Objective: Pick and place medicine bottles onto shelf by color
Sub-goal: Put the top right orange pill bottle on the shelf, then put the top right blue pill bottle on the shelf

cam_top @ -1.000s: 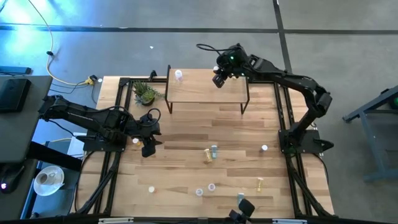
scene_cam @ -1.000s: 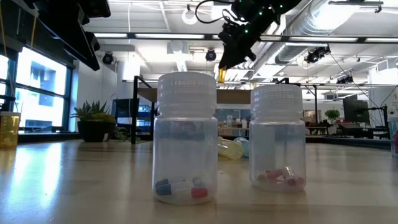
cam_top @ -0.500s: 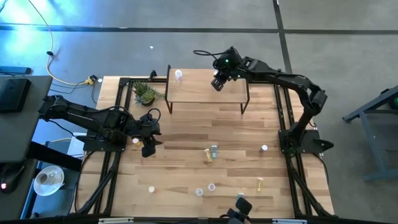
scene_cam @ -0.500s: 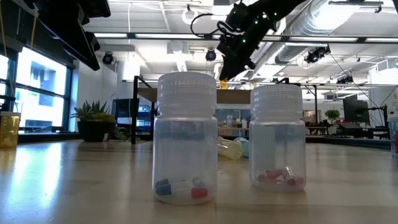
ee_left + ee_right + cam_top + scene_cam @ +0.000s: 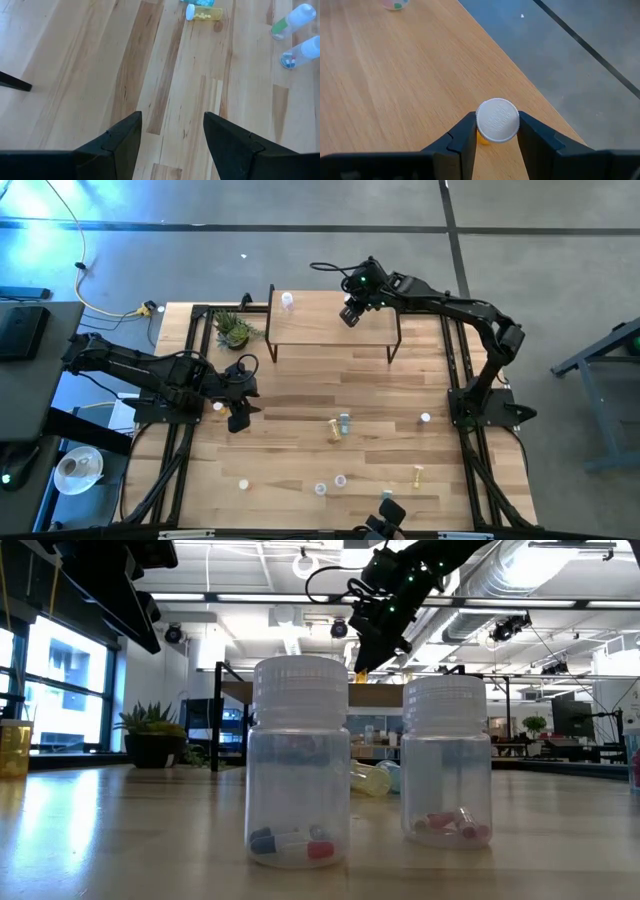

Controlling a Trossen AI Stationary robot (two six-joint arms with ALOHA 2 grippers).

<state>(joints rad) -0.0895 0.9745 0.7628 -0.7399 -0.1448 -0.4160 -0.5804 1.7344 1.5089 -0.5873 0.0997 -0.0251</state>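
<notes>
My right gripper [image 5: 348,313] is over the right part of the shelf [image 5: 320,330] and is shut on a small orange bottle [image 5: 483,138] with a white cap. A clear bottle [image 5: 288,301] stands on the shelf's far left corner. Other medicine bottles lie scattered on the table: a teal one [image 5: 344,420] beside a yellow one [image 5: 334,431], a white one [image 5: 425,418], and several near the front edge. My left gripper [image 5: 240,420] hangs open over bare wood at the table's left. My right gripper has the orange bottle's white cap [image 5: 497,120] pinched between its two fingers, one on each side. The fingers slant down from the table's right. The bottle stands upright with its body just over the shelf board [image 5: 395,75]; whether its base rests there I cannot tell.
A small potted plant [image 5: 234,330] stands left of the shelf. Two clear bottles [image 5: 298,775] [image 5: 447,765] with pills stand close before the low camera. An orange bottle [image 5: 217,407] sits beside my left arm. Bare wood lies between the shelf and the scattered bottles.
My right gripper has sunk toward the shelf board with the orange bottle, shifting a little toward the table's left and tipping further downward. It has then stayed in place.
</notes>
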